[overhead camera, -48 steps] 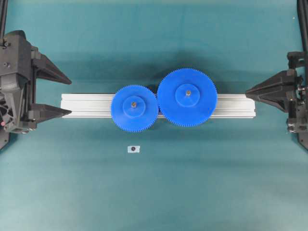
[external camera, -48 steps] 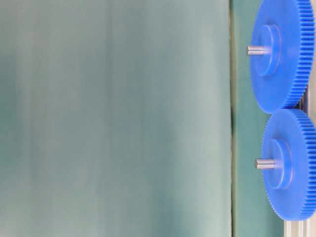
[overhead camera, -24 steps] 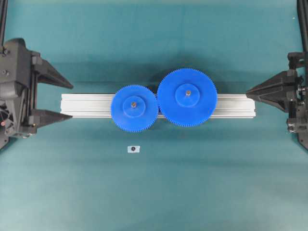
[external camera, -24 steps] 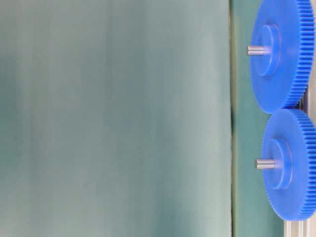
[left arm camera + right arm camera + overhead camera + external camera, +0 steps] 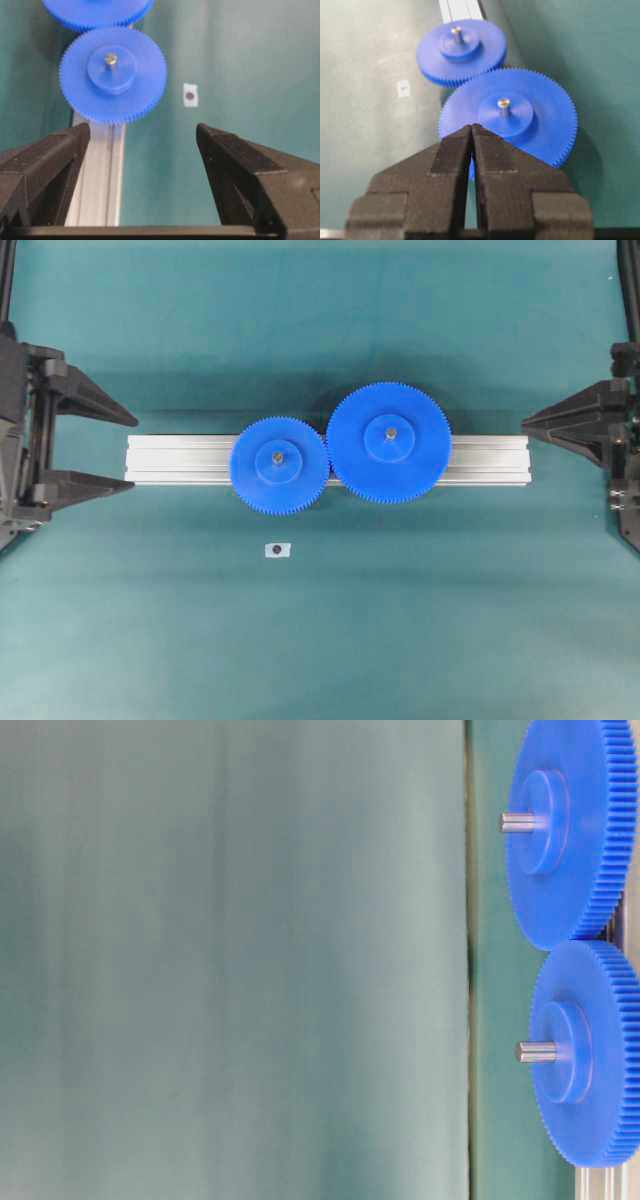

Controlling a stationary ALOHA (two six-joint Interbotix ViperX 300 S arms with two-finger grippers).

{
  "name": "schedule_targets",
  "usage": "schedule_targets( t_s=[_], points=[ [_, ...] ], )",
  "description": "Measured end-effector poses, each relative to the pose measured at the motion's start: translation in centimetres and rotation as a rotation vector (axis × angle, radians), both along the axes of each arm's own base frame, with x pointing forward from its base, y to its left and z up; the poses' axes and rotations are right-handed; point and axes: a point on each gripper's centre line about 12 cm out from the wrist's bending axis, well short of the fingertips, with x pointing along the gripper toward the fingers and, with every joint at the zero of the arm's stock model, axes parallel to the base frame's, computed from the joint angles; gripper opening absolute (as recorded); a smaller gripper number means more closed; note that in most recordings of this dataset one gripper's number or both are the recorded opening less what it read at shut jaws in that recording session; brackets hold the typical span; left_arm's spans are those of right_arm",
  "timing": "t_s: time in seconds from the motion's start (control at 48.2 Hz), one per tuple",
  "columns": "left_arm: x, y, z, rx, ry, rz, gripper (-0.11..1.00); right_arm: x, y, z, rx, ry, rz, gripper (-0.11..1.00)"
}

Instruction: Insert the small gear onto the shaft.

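The small gear [image 5: 279, 464] sits flat on the aluminium rail [image 5: 180, 460] with the shaft [image 5: 277, 455] poking up through its hub. Its teeth meet the larger blue gear [image 5: 389, 443] on its right. The left wrist view shows the small gear [image 5: 112, 75] and shaft [image 5: 110, 59] ahead of my open, empty left gripper [image 5: 142, 129]. That left gripper [image 5: 135, 452] is at the rail's left end, apart from the gear. My right gripper [image 5: 524, 425] is shut and empty at the rail's right end; it also shows in the right wrist view [image 5: 471, 127].
A tiny white tag with a black dot [image 5: 277, 550] lies on the teal mat in front of the small gear. The larger gear [image 5: 545, 125] has its own pin [image 5: 503, 106]. The table-level view shows the small gear [image 5: 590, 1055] and the larger gear [image 5: 570, 825] at an angle.
My left gripper has drawn back to the left, away from the rail. My right gripper has drawn back slightly to the right. The gears have not moved.
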Motion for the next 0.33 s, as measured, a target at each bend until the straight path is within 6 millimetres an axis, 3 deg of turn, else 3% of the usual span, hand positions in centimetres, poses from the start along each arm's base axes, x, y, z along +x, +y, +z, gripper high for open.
schedule_targets(
  t_s=[0.332],
  points=[
    [-0.31,0.0,0.04,-0.003,-0.009,0.001,0.86,-0.45,-0.23,-0.21,-0.001,-0.008,-0.017,0.1]
  ],
)
